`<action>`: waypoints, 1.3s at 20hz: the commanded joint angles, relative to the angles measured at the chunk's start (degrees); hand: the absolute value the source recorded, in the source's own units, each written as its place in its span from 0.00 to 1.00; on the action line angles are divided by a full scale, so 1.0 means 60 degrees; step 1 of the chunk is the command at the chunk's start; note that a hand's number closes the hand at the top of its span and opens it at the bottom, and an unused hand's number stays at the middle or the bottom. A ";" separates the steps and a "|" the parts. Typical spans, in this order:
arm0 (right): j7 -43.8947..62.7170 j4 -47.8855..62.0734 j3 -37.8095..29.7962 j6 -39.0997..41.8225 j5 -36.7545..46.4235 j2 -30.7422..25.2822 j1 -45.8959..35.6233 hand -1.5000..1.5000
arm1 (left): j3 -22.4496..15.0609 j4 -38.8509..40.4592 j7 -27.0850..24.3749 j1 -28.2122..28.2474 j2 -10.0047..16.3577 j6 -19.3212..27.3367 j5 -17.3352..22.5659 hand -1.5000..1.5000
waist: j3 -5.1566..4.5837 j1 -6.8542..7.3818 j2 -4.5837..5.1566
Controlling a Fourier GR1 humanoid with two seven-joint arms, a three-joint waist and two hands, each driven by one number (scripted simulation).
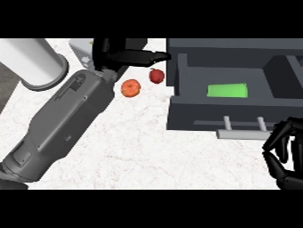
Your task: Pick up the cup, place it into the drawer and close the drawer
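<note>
The right hand is cut off by the right and lower edges, and its forearm does not show. The left forearm runs out at the lower left corner. The left hand hides part of a pale thing too small to name. The white cylinder and the drawer run past the top. Of the cup only a green patch shows.
</note>
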 commanded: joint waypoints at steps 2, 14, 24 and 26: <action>-0.0463 0.0578 0.0443 0.0022 0.1341 0.0066 -0.0033 1.00 | 0.0132 -0.2112 0.0475 0.1755 0.1101 0.0115 -0.0088 0.00 | 0.0004 0.0006 0.0048; -0.1401 0.1581 0.2007 -0.0124 0.5368 -0.0996 -0.0819 1.00 | 0.1011 -0.4676 0.0614 0.5169 0.2749 -0.1450 0.0591 0.00 | -0.0004 0.0056 0.0115; -0.3101 0.5339 0.3106 -0.1949 0.8236 -0.0247 -0.1685 0.00 | 0.1904 -0.5161 -0.0085 0.7373 0.3058 -0.2838 0.0356 0.00 | 0.0002 -0.0160 0.0129; -0.3045 0.6345 0.3517 -0.2676 0.8883 0.0362 -0.1921 0.00 | 0.2280 -0.5796 0.0096 0.7972 0.3585 -0.3223 0.0681 0.00 | 0.0004 -0.0051 0.0128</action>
